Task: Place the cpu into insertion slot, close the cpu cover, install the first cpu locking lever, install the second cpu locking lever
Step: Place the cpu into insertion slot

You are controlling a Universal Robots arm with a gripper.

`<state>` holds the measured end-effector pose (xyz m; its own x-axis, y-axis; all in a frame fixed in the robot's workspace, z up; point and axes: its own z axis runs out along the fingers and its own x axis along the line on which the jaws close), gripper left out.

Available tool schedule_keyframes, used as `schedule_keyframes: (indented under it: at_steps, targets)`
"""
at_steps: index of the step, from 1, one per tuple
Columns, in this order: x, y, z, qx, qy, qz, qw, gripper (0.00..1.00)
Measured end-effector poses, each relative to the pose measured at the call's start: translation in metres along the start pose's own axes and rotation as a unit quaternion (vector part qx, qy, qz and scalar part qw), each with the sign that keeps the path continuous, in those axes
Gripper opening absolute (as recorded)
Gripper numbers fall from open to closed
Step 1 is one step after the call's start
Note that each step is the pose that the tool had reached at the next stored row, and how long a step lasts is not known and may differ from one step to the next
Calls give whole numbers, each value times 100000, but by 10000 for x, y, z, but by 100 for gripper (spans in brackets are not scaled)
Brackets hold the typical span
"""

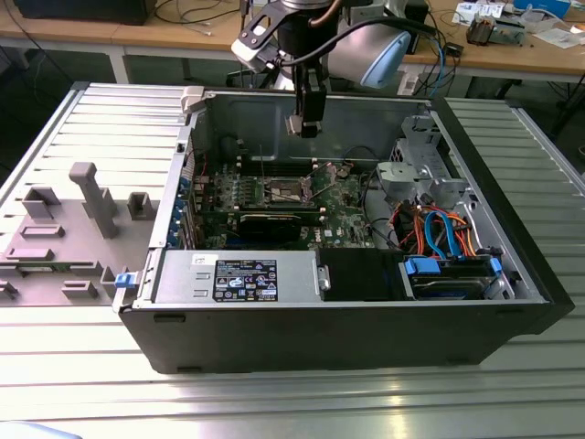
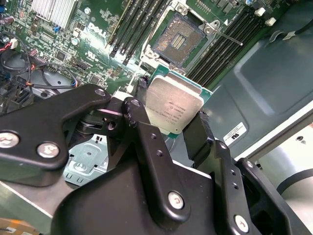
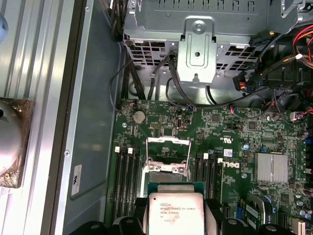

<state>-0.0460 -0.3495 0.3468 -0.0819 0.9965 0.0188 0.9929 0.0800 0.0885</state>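
My gripper (image 2: 171, 116) is shut on the cpu (image 2: 174, 106), a small square chip with a silver-grey top, held by two opposite edges between black fingers (image 2: 138, 108). It hangs above the green circuit board (image 3: 220, 127), a little short of the insertion slot (image 2: 178, 38), whose dark centre lies bare. In the first wrist view the cpu (image 3: 176, 211) covers the slot's near edge. The cpu cover (image 3: 168, 140), a thin silvery frame, stands swung up behind the slot. A thin metal locking lever (image 2: 221, 34) sticks out beside the slot. In the exterior view the gripper (image 1: 306, 128) hovers high over the open computer case.
Black memory slots (image 3: 126, 176) flank the socket on both sides. A long black graphics card (image 1: 265, 222) lies towards the case front. A drive cage (image 3: 195, 44) and cable bundles (image 1: 439, 229) fill the case towards the exterior view's right. A grey fixture (image 1: 91, 197) stands on the table at that view's left.
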Motion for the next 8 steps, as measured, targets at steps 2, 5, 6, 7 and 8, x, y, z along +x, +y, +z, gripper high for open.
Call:
schedule_keyframes:
  at_steps: [2,5,6,7,8]
  targets:
    - [0,0,2,-1,4,-1,100000,55]
    - [0,0,5,-2,3,0,100000,55]
    - [0,-1,7,-3,6,1,100000,55]
    - [0,-1,10,-5,9,0,100000,55]
    - [0,-2,14,-8,10,3,100000,55]
